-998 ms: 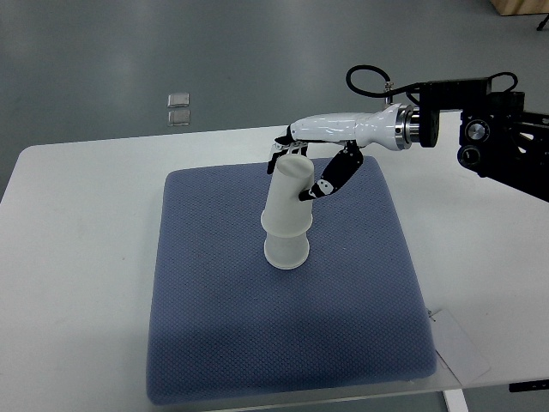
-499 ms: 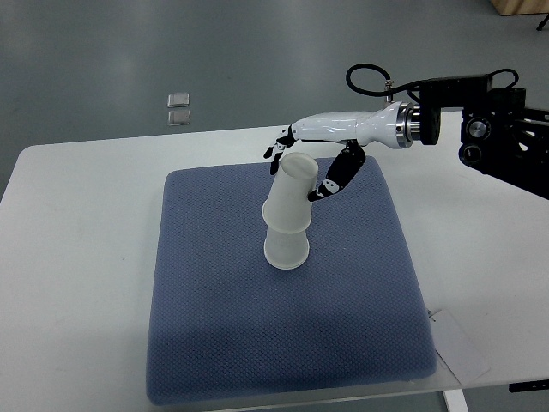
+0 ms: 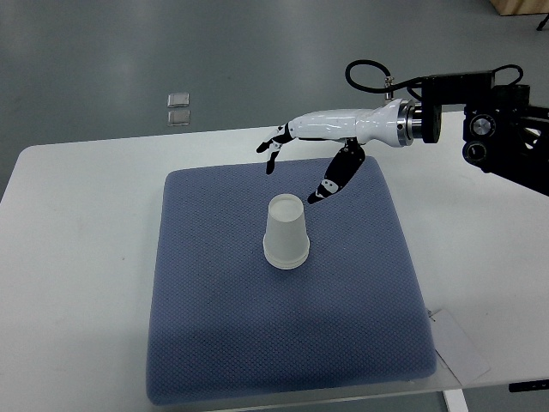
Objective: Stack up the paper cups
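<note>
A stack of white paper cups [image 3: 285, 232] stands upside down near the middle of the blue mat [image 3: 214, 343], the upper cup seated fully over the lower one. My right hand [image 3: 294, 168] hovers above and behind the stack, apart from it. Its fingers [image 3: 271, 148] are spread and its thumb [image 3: 333, 180] hangs down, holding nothing. The left arm is out of view.
The mat lies on a white table [image 3: 77, 257]. A white paper tag [image 3: 459, 343] lies at the mat's front right corner. Two small clear squares [image 3: 178, 109] lie on the grey floor beyond the table. The right arm's black mount [image 3: 493, 129] sits at the right edge.
The upper cup was tilted in my right hand over the lower cup. It has dropped down fully onto it. The hand has let go, opened and lifted slightly away.
</note>
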Robot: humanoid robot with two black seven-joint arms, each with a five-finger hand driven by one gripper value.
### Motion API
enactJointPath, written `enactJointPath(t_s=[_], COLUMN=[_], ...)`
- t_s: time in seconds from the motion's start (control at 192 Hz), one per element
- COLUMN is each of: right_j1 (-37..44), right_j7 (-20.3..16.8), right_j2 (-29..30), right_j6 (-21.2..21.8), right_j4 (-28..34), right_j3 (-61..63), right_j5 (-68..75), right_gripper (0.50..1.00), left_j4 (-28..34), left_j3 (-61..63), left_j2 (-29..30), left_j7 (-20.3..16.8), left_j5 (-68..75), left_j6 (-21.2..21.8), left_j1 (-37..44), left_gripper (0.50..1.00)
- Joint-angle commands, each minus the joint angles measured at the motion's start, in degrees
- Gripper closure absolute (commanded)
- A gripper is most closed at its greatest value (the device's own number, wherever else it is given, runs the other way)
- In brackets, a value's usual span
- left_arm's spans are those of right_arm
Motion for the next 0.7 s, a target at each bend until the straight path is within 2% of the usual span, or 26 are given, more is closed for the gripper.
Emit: enactJointPath(t_s=[0.0,0.073,0.172,0.328,0.484,0.697], right_j1=[-1.03,-3.41,-7.19,-14.04,-18.7,-21.43], right_j7=[-0.42,-1.21,-4.9,-9.99,-11.32,-15.09], right_j2=[0.08,0.61,1.66,7.72,10.89,14.76], right_j6=[-0.7,-0.79,-1.76,-4.48,-6.51,-7.74], right_j4=[-2.78,-6.13,-12.37,-22.91,-30.03,-37.15], right_j3=[2.39,5.21,11.01,20.32,27.36,34.38], right_j5=[4.82,9.48,15.55,23.19,29.44,38.84], right_gripper=[0.589,0.589,0.591,0.591,0.591,0.589], left_j4=[0.0,0.0,0.0,0.0,0.0,0.0], left_j3=[0.0,0.0,0.0,0.0,0.0,0.0], left_j2=[0.0,0.0,0.0,0.0,0.0,0.0], left_j7=[0.0,0.0,0.0,0.0,0.0,0.0], left_j5=[-0.02,-0.02,0.07,0.07,-0.02,-0.02], left_j6=[-0.01,-0.01,-0.01,-0.01,-0.01,0.07], left_j1=[0.0,0.0,-0.08,0.0,0.0,0.0], left_gripper=[0.5,0.5,0.5,0.5,0.5,0.5])
